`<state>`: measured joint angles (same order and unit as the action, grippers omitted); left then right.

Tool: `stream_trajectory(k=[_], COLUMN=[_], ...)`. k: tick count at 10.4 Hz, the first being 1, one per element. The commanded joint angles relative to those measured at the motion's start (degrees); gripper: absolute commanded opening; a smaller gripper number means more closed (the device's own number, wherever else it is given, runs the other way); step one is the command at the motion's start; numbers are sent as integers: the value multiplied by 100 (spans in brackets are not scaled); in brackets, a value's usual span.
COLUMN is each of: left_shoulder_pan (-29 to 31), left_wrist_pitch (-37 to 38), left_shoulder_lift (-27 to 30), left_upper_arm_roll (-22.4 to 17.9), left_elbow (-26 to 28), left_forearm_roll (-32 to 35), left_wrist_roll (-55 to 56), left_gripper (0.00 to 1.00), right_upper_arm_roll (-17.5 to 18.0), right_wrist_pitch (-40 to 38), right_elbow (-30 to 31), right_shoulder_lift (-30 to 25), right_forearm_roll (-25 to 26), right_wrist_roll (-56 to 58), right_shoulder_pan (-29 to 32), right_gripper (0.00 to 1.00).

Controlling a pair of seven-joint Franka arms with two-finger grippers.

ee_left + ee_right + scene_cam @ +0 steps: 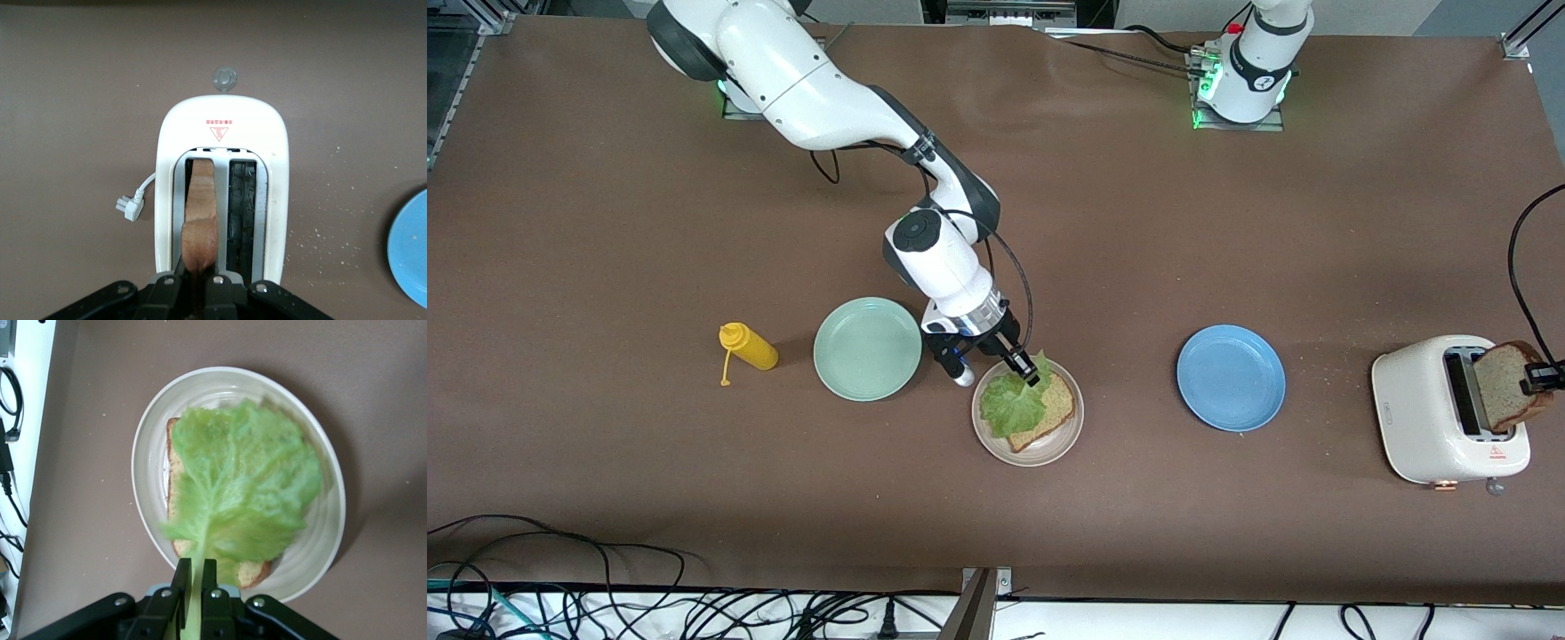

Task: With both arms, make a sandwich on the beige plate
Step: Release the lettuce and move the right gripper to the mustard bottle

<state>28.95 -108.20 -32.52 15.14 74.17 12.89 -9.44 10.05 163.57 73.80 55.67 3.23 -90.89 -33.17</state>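
Observation:
The beige plate point(996, 444) carries one brown bread slice point(1054, 409) with a ruffled green lettuce leaf point(1009, 400) draped over it. My right gripper point(1032, 375) hangs over the plate's rim, shut on the leaf's pale stem. In the right wrist view the stem runs between the right gripper's point(197, 570) jaws, and the lettuce leaf point(247, 480) covers most of the bread point(175, 453). At the left arm's end, my left gripper point(199, 280) is shut on the top edge of a second bread slice point(200, 213), which stands up out of one slot of the white toaster point(220, 117).
A mint-green plate point(867, 348) and a yellow squeeze bottle point(749, 347) lie beside the beige plate, toward the right arm's end. A blue plate point(1231, 377) sits between the beige plate and the toaster point(1432, 418). The toaster's plug point(130, 207) lies loose beside it.

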Motion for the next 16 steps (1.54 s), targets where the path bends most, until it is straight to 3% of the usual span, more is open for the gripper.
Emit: stream_trajectory(k=[1,3,7,9,14,16], left_shoulder_pan=[-3,-3,-3,6,-12,-21], left_wrist_pitch=[360,588,704,704,730,905], left_shoulder_lift=[377,605,817,870,1046,1055], left_upper_arm_roll=[155,243,252,252,278,453], left_elbow=[36,45,45,54,54,80], left_forearm_roll=[99,-118,-358,-358,-358,-340], left_wrist_roll=[39,83,101,100,118,388], left_gripper=[0,0,0,0,0,0], right_upper_arm_roll=[-109,-170,-354,-643,-1487,-1900], right_wrist_pitch=[26,-201,-2659,-3608,-6553,-6856], right_elbow=[-270,-244,-226,-130,11,421], right_shoulder_lift=[76,-143,-960,-1399,-2489,-2867], right_forearm_roll=[344,380,407,415,415,398], right_wrist_roll=[-51,-25,983,1466,4626,5989], right_shoulder_pan=[-41,12,21,21,21,30], right_gripper=[100,100,100,100,100,100])
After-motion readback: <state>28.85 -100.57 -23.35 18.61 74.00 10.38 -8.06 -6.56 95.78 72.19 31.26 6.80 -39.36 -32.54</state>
